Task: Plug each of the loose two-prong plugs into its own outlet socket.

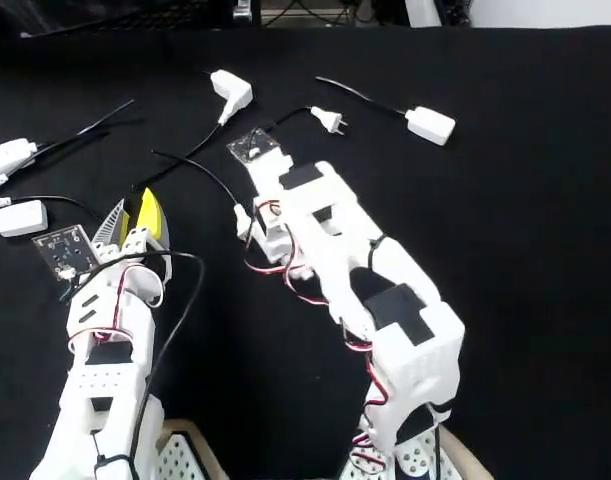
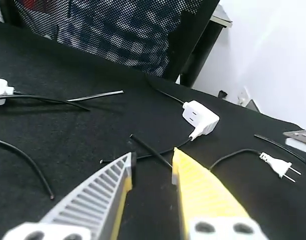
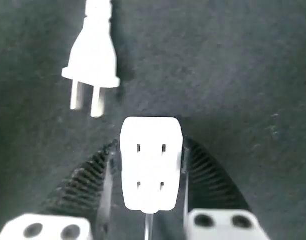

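Gripping a smooth white rectangular outlet socket (image 3: pixel 150 172) with two slot pairs, the right gripper (image 3: pixel 148 146) presses its ribbed fingers against both its sides. A white two-prong plug (image 3: pixel 92 57) lies just ahead on the black cloth (image 3: pixel 238 75), metal prongs facing the socket. The left wrist view adds the left gripper (image 2: pixel 151 155), parted and empty, above a thin black cable (image 2: pixel 142 144).

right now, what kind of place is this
Probably a lab or office workbench: a black-covered table holding a loose plug, with a mesh office chair and a white wall behind.
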Controlling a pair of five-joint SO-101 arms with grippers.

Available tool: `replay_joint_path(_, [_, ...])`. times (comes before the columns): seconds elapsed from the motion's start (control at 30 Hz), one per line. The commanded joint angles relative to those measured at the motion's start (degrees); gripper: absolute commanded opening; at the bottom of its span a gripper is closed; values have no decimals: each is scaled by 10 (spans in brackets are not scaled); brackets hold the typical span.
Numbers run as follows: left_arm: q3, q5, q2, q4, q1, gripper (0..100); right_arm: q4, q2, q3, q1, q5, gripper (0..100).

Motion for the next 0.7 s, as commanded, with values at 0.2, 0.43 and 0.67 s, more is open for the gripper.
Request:
replay_joint_path(0.2, [11,4,-6,2,-51,149,90,-16,-116,-46,-2,136])
replay_joint_path(0.43, [11,4,-2,2,-54,147,126,-11,-99,-10,2,281])
replay_joint_path(0.67, [11,4,-1,2,-53,145,87,-10,-80,22,23,286])
